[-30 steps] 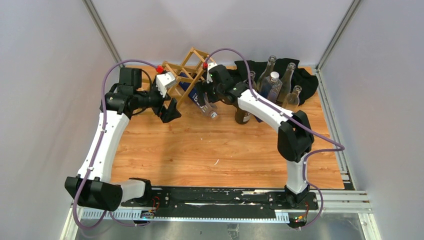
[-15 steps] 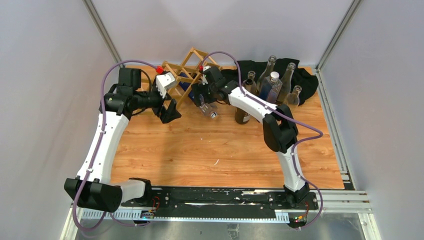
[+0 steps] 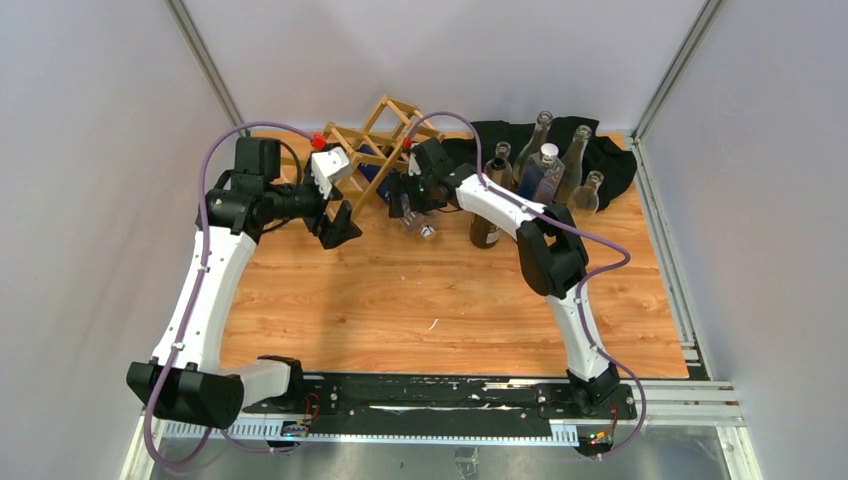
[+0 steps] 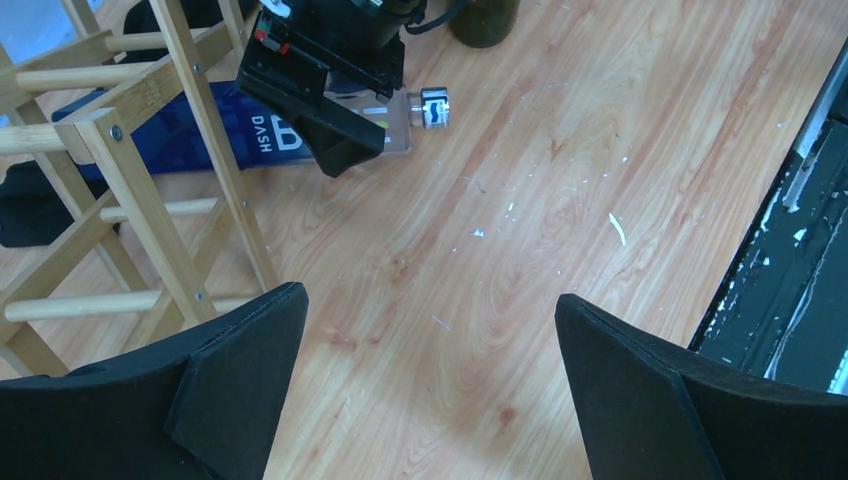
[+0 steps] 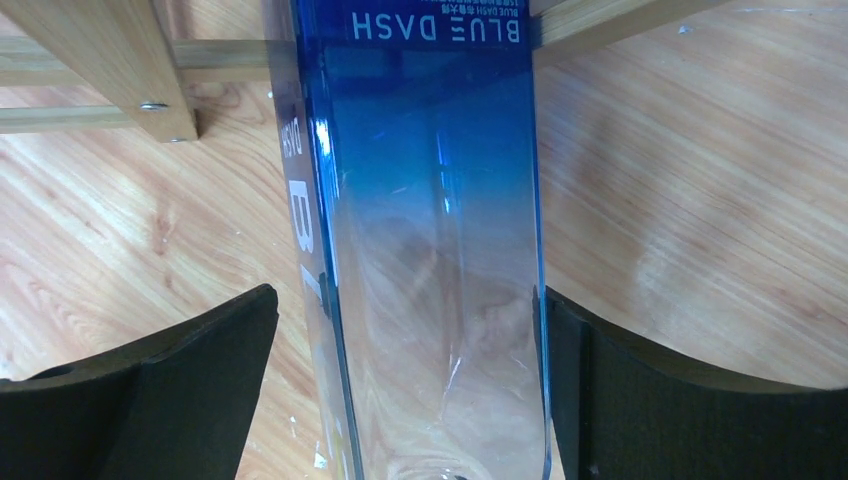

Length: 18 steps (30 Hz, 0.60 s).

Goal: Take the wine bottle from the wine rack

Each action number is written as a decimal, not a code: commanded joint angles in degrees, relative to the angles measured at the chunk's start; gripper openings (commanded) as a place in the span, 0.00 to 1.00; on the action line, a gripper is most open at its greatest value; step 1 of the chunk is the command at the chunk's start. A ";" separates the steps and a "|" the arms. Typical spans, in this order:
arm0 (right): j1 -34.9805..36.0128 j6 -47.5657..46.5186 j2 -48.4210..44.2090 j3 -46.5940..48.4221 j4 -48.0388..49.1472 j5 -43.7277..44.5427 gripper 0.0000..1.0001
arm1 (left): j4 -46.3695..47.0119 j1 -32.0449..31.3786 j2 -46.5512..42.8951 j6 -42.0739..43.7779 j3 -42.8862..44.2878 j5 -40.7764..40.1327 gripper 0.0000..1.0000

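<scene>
1 wine bottle [image 5: 430, 200] in wine rack [image 5: 90, 50]: right gripper [image 5: 410, 390] straddles it, unclosed; left gripper [image 4: 430, 380] agape; we clamp squarely, withdraw axially

The wood-grain table [image 3: 430, 290] carried a rack [image 3: 375, 140] at its far edge, left of centre. A black cloth [image 3: 610, 160] lay in the far right corner with bottles [image 3: 548, 165] standing on it. A dark bottle [image 3: 484, 232] stood just before the cloth. White flecks [image 3: 433, 324] dotted the boards.
</scene>
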 commanded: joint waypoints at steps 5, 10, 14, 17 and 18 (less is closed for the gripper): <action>-2.14 5.83 0.24 -2.60 5.39 -9.36 0.99 | -0.29 0.46 -1.47 1.62 -0.93 1.54 1.00; -2.80 8.33 -1.02 -4.64 9.03 -12.51 0.89 | -0.29 0.46 -1.73 2.04 -0.98 1.64 1.00; -2.82 9.28 -0.57 -4.77 9.27 -13.12 0.71 | -0.29 0.46 -2.06 2.22 -1.06 1.64 1.00; -2.84 10.00 -1.06 -5.93 10.48 -13.30 0.49 | -0.29 0.46 -2.35 2.50 -1.22 1.58 1.00; -2.81 10.13 -1.36 -6.32 10.75 -13.28 0.39 | -0.33 0.46 -2.46 2.57 -1.16 1.56 1.00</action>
